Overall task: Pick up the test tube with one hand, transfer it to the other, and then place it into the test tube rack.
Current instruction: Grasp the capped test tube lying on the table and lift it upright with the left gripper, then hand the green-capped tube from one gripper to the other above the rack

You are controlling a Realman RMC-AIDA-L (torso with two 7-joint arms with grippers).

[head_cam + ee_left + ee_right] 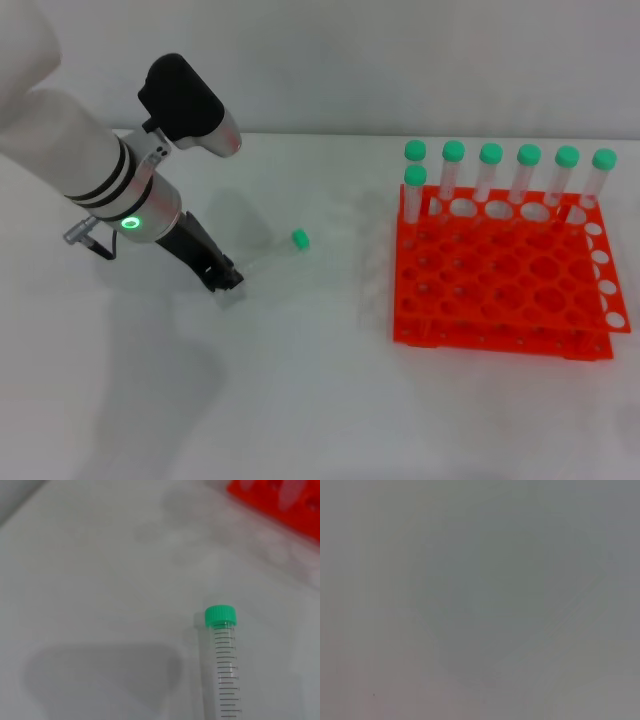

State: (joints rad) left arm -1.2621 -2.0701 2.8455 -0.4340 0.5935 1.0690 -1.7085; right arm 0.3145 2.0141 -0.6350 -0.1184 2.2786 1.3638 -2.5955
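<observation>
The test tube (270,257) lies on the white table, its mint-green cap pointing toward the test tube rack (500,290). In the left wrist view the test tube (226,670) shows its graduation marks and its cap. My left gripper (224,274) is down at the table, at the tube's capless end; the tube's tip is hidden there. The bright orange rack stands at the right, and a corner of the rack (265,502) also shows in the left wrist view. My right gripper is out of view; its wrist view shows only a blank grey surface.
Several green-capped tubes (490,170) stand upright in the rack's back row, with one more just in front at the left (415,190). Bare white table lies between the lying tube and the rack, and along the front.
</observation>
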